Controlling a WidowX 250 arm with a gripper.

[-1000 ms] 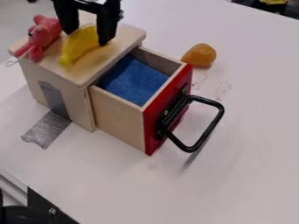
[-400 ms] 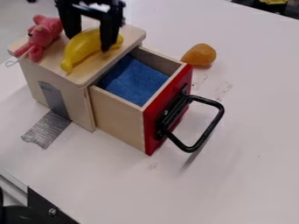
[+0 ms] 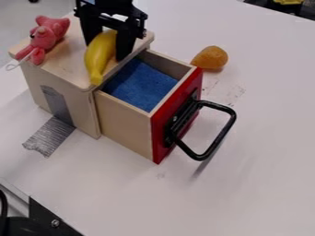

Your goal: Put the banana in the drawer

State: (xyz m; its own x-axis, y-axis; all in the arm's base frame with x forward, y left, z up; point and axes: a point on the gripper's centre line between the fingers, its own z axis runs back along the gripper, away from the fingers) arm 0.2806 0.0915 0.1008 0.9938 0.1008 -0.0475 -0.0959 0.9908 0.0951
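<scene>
- Yellow plastic-looking banana point(image 3: 100, 57) over the edge of a pale wooden box point(image 3: 61, 69), outside its open, red-fronted wooden drawer point(image 3: 126, 124).
- Black robot gripper point(image 3: 108, 51) around the banana; its jaws are clenched on it.
- 1 pink plush toy point(image 3: 44, 38) on the box.

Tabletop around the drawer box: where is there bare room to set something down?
The widest bare stretch of table runs from the black handle to the picture's right and bottom edges. The box top has a small bare patch between pink toy and banana. It's crowded where gripper and banana crowd the open drawer.
</scene>
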